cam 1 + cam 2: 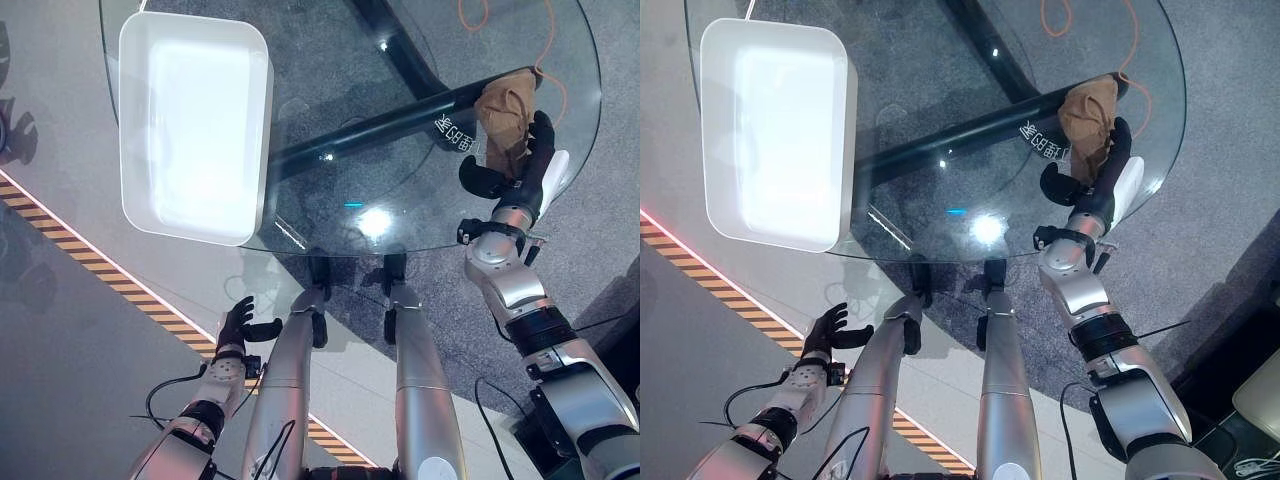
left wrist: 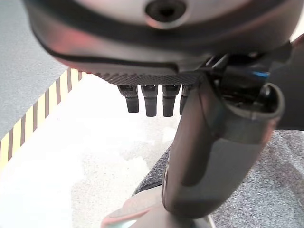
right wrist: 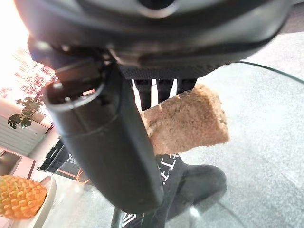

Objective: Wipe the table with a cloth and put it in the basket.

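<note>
Cloth (image 1: 507,118): bunched, right edge of glass desk (image 1: 400,150), upper right of frame, under your right hand (image 1: 520,160), fingers (image 3: 158,90) straight along its right side, thumb apart, no pinch. Basket (image 1: 192,125) well apart, upper left. Left hand (image 1: 238,325) low, lower left, fingers relaxed, empty.

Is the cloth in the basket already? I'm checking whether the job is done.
No: the brown cloth lies on the glass table under the right hand, away from the white basket.
</note>
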Tool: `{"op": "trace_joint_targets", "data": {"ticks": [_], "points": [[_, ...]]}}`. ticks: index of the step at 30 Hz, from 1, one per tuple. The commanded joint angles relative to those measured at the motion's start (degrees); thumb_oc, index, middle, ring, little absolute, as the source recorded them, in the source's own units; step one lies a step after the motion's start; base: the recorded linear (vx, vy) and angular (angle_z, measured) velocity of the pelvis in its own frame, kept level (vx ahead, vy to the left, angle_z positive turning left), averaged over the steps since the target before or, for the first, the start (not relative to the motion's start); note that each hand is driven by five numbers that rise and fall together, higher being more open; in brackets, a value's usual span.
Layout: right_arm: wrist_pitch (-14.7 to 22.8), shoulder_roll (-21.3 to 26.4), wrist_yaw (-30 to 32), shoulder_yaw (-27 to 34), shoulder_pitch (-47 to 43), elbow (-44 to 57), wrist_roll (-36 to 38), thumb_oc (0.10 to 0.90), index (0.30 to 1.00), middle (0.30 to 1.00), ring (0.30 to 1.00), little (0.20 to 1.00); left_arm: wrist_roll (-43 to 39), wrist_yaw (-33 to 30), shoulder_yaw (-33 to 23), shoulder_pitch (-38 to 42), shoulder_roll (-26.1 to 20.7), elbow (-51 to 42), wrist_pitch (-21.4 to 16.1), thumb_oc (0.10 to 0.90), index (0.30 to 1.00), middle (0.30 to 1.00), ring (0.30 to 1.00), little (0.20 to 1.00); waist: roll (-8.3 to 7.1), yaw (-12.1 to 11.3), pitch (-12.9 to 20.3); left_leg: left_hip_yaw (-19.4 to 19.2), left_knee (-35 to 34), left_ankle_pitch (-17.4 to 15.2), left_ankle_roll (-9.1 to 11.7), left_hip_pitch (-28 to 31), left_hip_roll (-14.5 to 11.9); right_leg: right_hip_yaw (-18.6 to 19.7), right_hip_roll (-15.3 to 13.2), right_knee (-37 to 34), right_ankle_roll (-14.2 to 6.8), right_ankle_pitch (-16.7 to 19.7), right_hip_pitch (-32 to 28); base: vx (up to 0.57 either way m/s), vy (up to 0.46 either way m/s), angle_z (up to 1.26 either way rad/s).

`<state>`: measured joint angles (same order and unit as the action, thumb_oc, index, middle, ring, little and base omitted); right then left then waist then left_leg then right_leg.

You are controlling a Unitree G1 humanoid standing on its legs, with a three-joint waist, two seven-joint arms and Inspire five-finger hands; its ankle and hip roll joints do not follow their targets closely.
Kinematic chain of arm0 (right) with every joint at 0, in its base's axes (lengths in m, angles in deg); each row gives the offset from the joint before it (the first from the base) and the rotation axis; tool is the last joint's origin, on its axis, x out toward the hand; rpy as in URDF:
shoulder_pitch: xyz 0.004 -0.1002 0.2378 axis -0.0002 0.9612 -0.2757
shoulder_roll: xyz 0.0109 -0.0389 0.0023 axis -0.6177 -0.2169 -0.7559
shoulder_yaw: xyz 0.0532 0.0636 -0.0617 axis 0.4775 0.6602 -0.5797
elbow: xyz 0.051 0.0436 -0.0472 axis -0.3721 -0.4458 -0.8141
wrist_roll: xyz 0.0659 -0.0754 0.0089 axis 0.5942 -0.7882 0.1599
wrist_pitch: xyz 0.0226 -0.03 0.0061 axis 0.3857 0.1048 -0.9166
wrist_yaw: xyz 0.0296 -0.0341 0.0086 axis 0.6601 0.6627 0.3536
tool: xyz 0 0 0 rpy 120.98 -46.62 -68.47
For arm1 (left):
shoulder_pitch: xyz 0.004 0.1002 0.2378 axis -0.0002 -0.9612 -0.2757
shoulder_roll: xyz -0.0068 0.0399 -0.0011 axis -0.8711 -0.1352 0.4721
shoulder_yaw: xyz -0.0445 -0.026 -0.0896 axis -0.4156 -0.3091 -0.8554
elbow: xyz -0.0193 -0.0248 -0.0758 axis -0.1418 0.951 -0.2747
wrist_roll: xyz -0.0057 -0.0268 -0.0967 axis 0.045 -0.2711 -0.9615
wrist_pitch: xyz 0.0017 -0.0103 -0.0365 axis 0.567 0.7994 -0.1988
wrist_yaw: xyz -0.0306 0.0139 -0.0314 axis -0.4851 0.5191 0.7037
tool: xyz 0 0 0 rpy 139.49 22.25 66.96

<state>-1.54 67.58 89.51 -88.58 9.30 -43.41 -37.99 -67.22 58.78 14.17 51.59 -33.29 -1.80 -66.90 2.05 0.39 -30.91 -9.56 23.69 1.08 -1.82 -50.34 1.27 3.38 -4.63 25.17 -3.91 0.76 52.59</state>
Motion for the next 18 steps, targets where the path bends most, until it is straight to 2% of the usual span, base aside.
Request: {"op": "trace_joint_targets", "data": {"ticks": [1, 3, 7, 13, 18], "points": [[-1.5, 4.7, 5.1, 1.0, -1.4, 3.8, 1.9, 0.8, 0.9, 0.9, 0.9, 0.9, -0.9, 0.5, 3.2, -7.0, 3.4, 3.6, 2.3, 0.8, 0.9, 0.9, 0.9, 0.9, 1.71, 0.7, 1.1, 6.5, 3.1, -2.8, 0.9, -2.0, 3.5, -5.4, 3.3, 1.2, 1.6, -0.1, 1.4, 0.0, 0.0, 0.0], [-3.9, 5.1, 6.6, 1.5, -1.7, 2.5, 3.6, 0.8, 0.9, 0.9, 0.9, 0.9, -1.3, 0.1, 3.6, -7.1, 3.3, 2.8, 2.7, 0.8, 0.9, 0.9, 0.9, 0.9, 1.88, 0.7, 1.1, 6.6, 3.4, -2.9, 0.9, -2.9, 3.6, -5.4, 3.3, 1.4, 1.5, 0.1, 2.3, 0.01, 0.003, 0.02], [-6.3, 5.6, 8.8, 1.6, -2.4, -0.9, 6.8, 0.8, 0.9, 0.9, 0.9, 0.9, -1.7, -0.3, 4.3, -7.1, 3.1, 1.6, 3.3, 0.8, 0.9, 0.9, 0.9, 0.9, 2.19, 0.5, 1.1, 6.5, 3.9, -3.0, 0.8, -4.2, 3.6, -5.4, 3.2, 1.6, 1.5, 0.4, 3.6, 0.0, -0.002, 0.02], [-7.1, 6.0, 13.3, 2.7, -3.3, -5.7, 7.1, 0.8, 0.9, 0.9, 0.9, 0.9, -2.6, -0.8, 5.7, -7.2, 3.1, 0.2, 2.7, 0.8, 0.9, 0.9, 0.9, 0.9, 2.77, 0.3, 1.1, 6.6, 4.3, -3.0, 0.8, -6.1, 3.7, -5.6, 3.0, 1.8, 1.5, 0.9, 5.3, 0.0, -0.006, 0.04], [-7.6, 6.3, 13.3, 2.4, -4.0, -6.4, 6.1, 0.8, 0.9, 0.9, 0.9, 0.9, -3.2, -1.2, 6.3, -7.2, 3.1, -1.1, 2.7, 0.8, 0.9, 0.9, 0.9, 0.9, 3.22, 0.2, 1.1, 6.7, 4.3, -2.8, 0.9, -7.0, 3.9, -5.5, 3.2, 2.0, 1.5, 1.1, 6.4, 0.0, 0.0, 0.0]]}}
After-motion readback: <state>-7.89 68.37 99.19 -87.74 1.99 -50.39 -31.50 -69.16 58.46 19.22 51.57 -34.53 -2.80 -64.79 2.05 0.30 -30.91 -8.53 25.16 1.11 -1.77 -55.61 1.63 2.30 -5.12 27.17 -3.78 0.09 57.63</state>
